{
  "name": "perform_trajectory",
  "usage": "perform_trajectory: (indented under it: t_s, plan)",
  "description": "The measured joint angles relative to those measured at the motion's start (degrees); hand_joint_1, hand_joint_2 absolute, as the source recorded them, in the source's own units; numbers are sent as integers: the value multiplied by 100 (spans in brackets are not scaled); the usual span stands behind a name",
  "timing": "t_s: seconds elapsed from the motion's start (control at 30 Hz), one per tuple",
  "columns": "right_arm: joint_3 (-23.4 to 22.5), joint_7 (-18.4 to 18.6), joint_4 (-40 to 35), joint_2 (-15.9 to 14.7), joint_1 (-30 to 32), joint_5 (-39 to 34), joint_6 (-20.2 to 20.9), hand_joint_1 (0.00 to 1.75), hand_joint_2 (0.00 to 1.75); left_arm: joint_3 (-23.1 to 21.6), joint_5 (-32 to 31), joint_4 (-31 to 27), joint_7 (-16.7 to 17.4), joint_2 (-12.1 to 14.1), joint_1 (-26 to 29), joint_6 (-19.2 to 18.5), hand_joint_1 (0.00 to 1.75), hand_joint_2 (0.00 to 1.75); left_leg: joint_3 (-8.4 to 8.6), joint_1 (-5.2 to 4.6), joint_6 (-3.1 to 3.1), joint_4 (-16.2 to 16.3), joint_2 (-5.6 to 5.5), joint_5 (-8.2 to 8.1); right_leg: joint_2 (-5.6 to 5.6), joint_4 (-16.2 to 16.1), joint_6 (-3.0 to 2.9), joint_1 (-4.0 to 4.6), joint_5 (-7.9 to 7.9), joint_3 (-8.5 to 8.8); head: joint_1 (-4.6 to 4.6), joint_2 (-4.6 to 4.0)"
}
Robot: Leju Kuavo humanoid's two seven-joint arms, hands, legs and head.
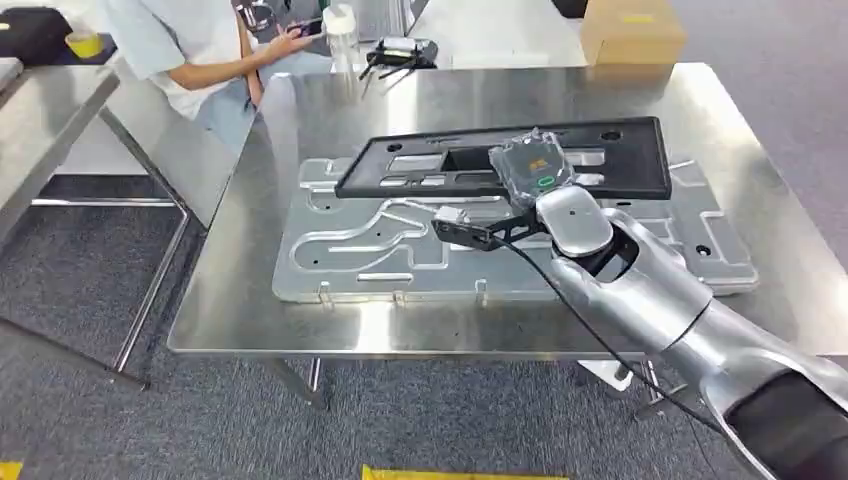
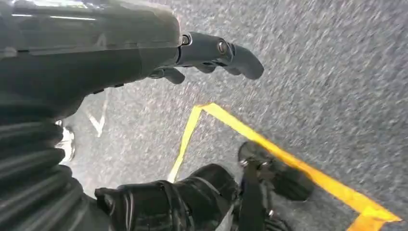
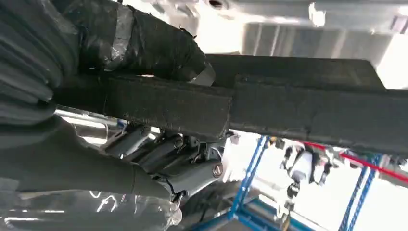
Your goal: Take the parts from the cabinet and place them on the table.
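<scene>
Head view: the right hand (image 1: 535, 172) grips a long black frame (image 1: 420, 165) by its near edge, over the steel surface (image 1: 250, 300). The frame's long axis runs left to right across the surface, its far end reaching toward the left and its right end near the surface's right side. It lies low over a grey metal plate (image 1: 340, 250) with curved grooves that lies flat on the surface; whether the frame touches the plate cannot be told. In the right wrist view, the thumb (image 3: 144, 43) presses on one face of the frame (image 3: 298, 106) and the fingers (image 3: 159, 154) wrap under the other.

The left hand (image 2: 211, 55) hangs over grey floor (image 2: 337, 72) crossed by yellow tape (image 2: 288, 159), fingers loosely curled, holding nothing.

A seated person (image 1: 190, 50) is at the far left corner, and a cardboard box (image 1: 630, 30) stands beyond the surface.
</scene>
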Motion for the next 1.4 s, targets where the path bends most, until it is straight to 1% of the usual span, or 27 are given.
perform_trajectory:
  t_s: [0.07, 0.1, 0.13, 0.17, 0.23, 0.3, 0.37, 0.43, 0.47, 0.5, 0.57, 0.6, 0.63, 0.67, 0.73, 0.77, 0.8, 0.9, 1.0, 1.07, 1.13, 1.17, 1.2, 1.27, 1.3, 1.33, 1.4]
  plan:
    - [0, -4, 0, 0, 20, 0, 0, 175, 175, 0, 0, 0, 0, 0, 2, 2, 0, 175, -496, 11, -41, 895, 1, -313, 2, 0, -18, 6, -15, 10, -2, 0]
    - [0, -4, 0, 0, 38, 0, 0, 175, 175, 0, 0, 0, 0, -2, 6, 0, 0, 175, -654, 14, -42, 1113, 1, -310, 3, 1, -24, 12, -24, 16, -2, 0]
    - [0, -4, 0, 0, 47, 0, 0, 175, 175, 0, 0, 0, 0, -4, 9, 0, 0, 175, -663, 16, -34, 1039, 1, -177, 3, 1, -26, 15, -34, 30, 0, 0]
    - [0, -4, 0, 0, 46, 2, 0, 175, 175, 0, 0, 0, 0, -2, 11, 0, 0, 175, -536, 15, -12, 704, 1, 74, 7, 1, -22, 23, -44, 51, -2, 0]
    - [0, -4, 0, 2, 27, 0, 0, 175, 175, 0, 0, 0, 0, 2, 10, 0, 0, 175, -27, -1, 73, -378, 1, 632, 8, -5, -7, 31, -75, 118, 0, 0]
    - [-2, -2, 0, 2, 11, 2, 0, 175, 175, 0, 0, 0, 0, 22, 2, 0, 0, 175, 142, -61, 136, -677, 5, 542, 11, -36, 40, 46, -81, 125, 4, 0]
    - [0, -6, 0, 2, 18, 2, 0, 175, 175, 0, 0, 0, 0, 28, -6, 2, 0, 175, 140, -79, 175, -689, -3, 539, 13, -86, 103, 34, -74, 148, 7, 0]
    - [-2, -7, -4, 2, 12, 2, 0, 175, 175, 0, 0, 0, 0, 31, -2, 2, 0, 175, 260, -17, 254, -862, 4, 609, 5, -132, 188, 80, -84, 186, 13, 0]
    - [-2, -4, 0, 0, 6, 2, 0, 175, 175, 0, 0, 0, 2, 24, 6, 2, 0, 175, 319, -22, 255, -921, 14, 623, -15, -44, 198, 56, -140, 180, 33, 0]
    - [-2, -4, 2, -2, -23, 2, 2, 175, 175, 0, 0, 0, 7, 24, 5, 2, 0, 175, 338, -19, 297, -940, 17, 625, -15, 247, 201, 68, -310, 32, 46, 0]
    - [-2, -2, 4, -2, -15, 4, 2, 175, 175, 0, 0, 0, 18, 24, -4, 4, 0, 175, 339, -26, 329, -922, 22, 603, -13, 1172, 214, 72, -685, -466, 44, 0]
    - [-2, -13, 7, -4, 18, 7, 2, 175, 175, 0, 0, 0, 17, 24, -6, 4, 0, 175, 339, -28, 343, -911, 22, 583, -13, 1503, 225, 70, -754, -662, 41, 0]
    - [-2, -15, 11, -4, 52, 7, 2, 175, 175, 0, 0, 0, 17, 24, -4, 4, 0, 175, 345, -27, 339, -897, 18, 566, -14, 1551, 232, 69, -682, -727, 48, 0]
    - [-2, -11, 20, -4, 68, 7, 2, 175, 175, 0, 0, 0, 17, 20, 5, 4, 0, 175, 351, -22, 333, -870, 5, 540, -16, 1313, 234, 62, -467, -652, 48, 0]
    - [-2, -11, 22, -7, 47, 7, 0, 175, 175, 0, 2, 0, 18, 9, 8, 2, 0, 175, 362, -17, 292, -787, -9, 467, -18, 426, 221, 47, 38, -264, 50, 0]
    - [-2, -11, 22, -7, 30, 9, 0, 175, 175, 0, 0, 0, 18, 7, 9, 0, 0, 175, 361, -15, 264, -724, -11, 411, -25, -11, 201, 44, 129, -93, 48, 0]
    - [-2, -9, 24, -7, 29, 11, -2, 175, 175, 0, 0, 0, 15, 11, 6, 0, 0, 175, 323, -54, 228, -684, -13, 376, -24, 0, 182, 69, 40, -15, 41, 0]
    - [-4, -2, 20, -9, 72, 9, -4, 175, 175, 0, 0, 0, 9, 15, 14, -13, 0, 175, 332, -53, 177, -685, -11, 358, 4, -19, 92, 91, 35, -34, 26, 0]
    - [-11, 7, 17, -28, 70, 7, -11, 175, 175, 0, -19, -2, -9, 17, 9, -17, 0, 175, 260, -40, 72, -470, 6, 199, 14, -67, 4, 28, 31, 24, 0, 0]
    - [-15, 15, 15, -31, 77, 7, -22, 175, 175, 0, -31, 0, -26, 28, 1, 0, 0, 175, -172, -2, 7, 397, 6, -179, 21, -68, -31, 29, 7, 54, -13, 0]
    - [-15, 18, 17, -31, 137, 9, -22, 175, 175, 0, -37, -2, -35, 26, 12, 2, 0, 175, -547, 12, -20, 1011, 6, -293, 24, -66, -50, 33, -23, 84, -13, 0]
    - [-15, 17, 17, -31, 181, 7, -22, 175, 175, 0, -37, 0, -35, 20, 19, 4, 0, 175, -591, 22, -26, 983, 6, -156, 29, -66, -49, 32, -42, 113, -13, 0]
    - [-15, 20, 17, -33, 197, 9, -22, 175, 175, 0, -39, -2, -35, 17, 20, 4, 0, 175, -508, 30, -21, 705, 6, 81, 34, -66, -40, 32, -63, 140, -13, 0]
    - [-33, 33, 15, -42, 190, 9, -28, 175, 175, 0, -42, 0, -44, 24, 14, 9, 0, 175, -98, 29, 23, -252, 5, 639, 41, -69, -16, 31, -102, 208, -13, 0]
    - [-55, 35, 15, -42, 190, 9, -35, 175, 175, 0, -44, 0, -48, 28, 13, 9, 0, 175, 50, 22, 54, -612, 2, 688, 40, -88, 2, 25, -118, 237, -11, 0]
    - [-74, 37, 17, -50, 187, 9, -46, 175, 175, 0, -44, 0, -52, 31, 14, 9, 0, 175, 149, -33, 88, -668, -2, 625, 44, -103, 27, 53, -120, 230, -4, 0]
    - [-85, 37, 17, -57, 208, 9, -57, 175, 175, 0, -44, 0, -70, 31, -1, 9, 0, 175, 170, -58, 125, -763, 4, 592, 47, -144, 92, 30, -104, 236, -8, 0]
